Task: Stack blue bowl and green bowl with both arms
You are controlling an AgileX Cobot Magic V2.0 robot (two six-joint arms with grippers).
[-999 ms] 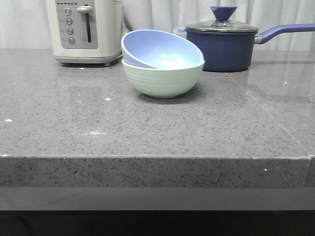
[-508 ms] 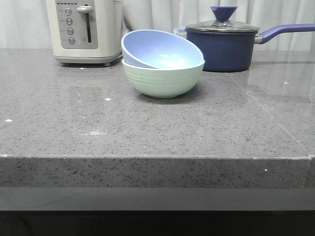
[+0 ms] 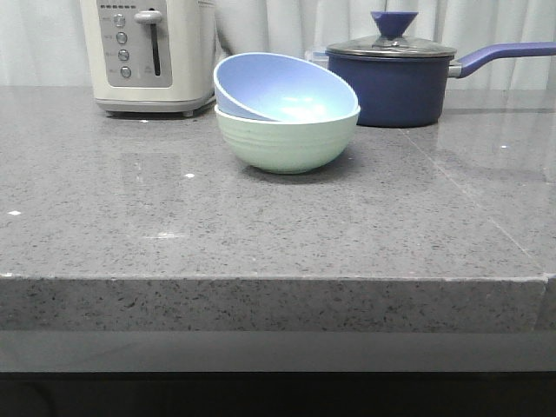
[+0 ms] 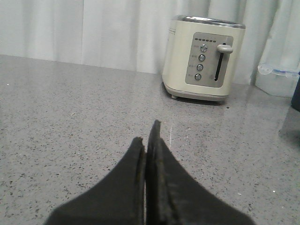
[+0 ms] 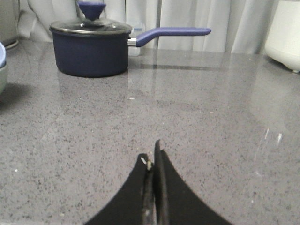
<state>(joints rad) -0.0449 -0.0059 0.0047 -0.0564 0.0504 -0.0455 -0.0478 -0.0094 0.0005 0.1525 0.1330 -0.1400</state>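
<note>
Stretching across every view was the grey speckled countertop point(image 3: 261, 234), the largest thing present, its front edge squared off toward the robot. At its back stood a cream toaster point(image 3: 149, 54) with a lever and a column of round buttons; from the left wrist camera it sat ahead of the left gripper point(image 4: 146, 140) and off to one side, well apart from the fingertips. A navy saucepan point(image 3: 393, 80) with a glass lid and long blue handle stood at the back on the other side; from the right wrist camera it lay well ahead of the right gripper point(image 5: 152, 159).

Between toaster and saucepan sat the green bowl point(image 3: 287, 143), upright on the counter. The blue bowl point(image 3: 282, 89) rested inside it, tilted, its far-left rim raised and its opening tipped forward and right. Neither gripper appeared in the front view; both bowls stood free of any contact. Only a sliver of the two bowls' edge showed at the border of the right wrist view, far from that arm's fingertips.

Left jaws: pressed together, fingers touching along their length, nothing between them. Right jaws: likewise closed, tips meeting with only a hairline seam, empty. Both hovered low over bare counter.
</note>
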